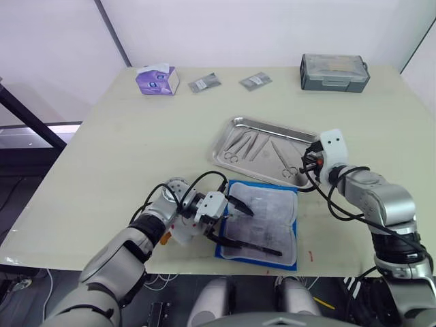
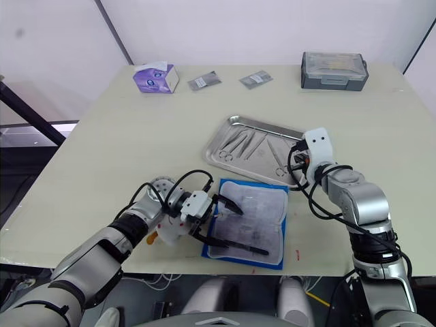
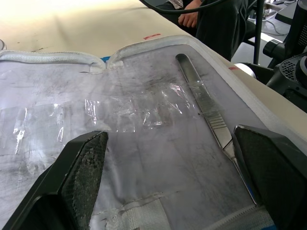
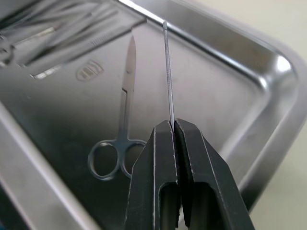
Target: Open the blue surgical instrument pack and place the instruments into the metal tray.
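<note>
Left eye view first: at the far left of the table I see the purple tissue box (image 1: pixel 157 80), and two small grey packets (image 1: pixel 204 83) further along the back edge toward the middle. Nearer me, my left gripper (image 1: pixel 235 225) lies low over the blue surgical instrument pack (image 1: pixel 262 225), which sits opened flat at the table's front edge with its pale lining facing up. Its two black fingers are spread wide apart, one over the pack's upper left part, the other stretched along the near edge of the lining. In the left wrist view I see those fingers (image 3: pixel 79 175) parted with nothing between them, and a slim silvery handle (image 3: pixel 207 106) lying on the crinkled lining just beside the other finger; whether they touch, I cannot tell.

Behind the pack, and just beside its far edge, is the metal tray (image 1: pixel 235 124). Several of the instruments (image 1: pixel 246 144) already lie inside it, grouped toward its left half, with a pair of scissors (image 4: pixel 117 139) nearer its right end.

My right gripper (image 4: pixel 173 125) is at the tray's right corner, above the rim. In the right wrist view its fingers are pressed together on a thin wire-like instrument (image 4: pixel 168 72) that stands out straight from the fingertips over the tray floor, to the right of the scissors' blades.

At the far right of the table stands the grey lidded box (image 1: pixel 334 72), well apart from the tray.
</note>
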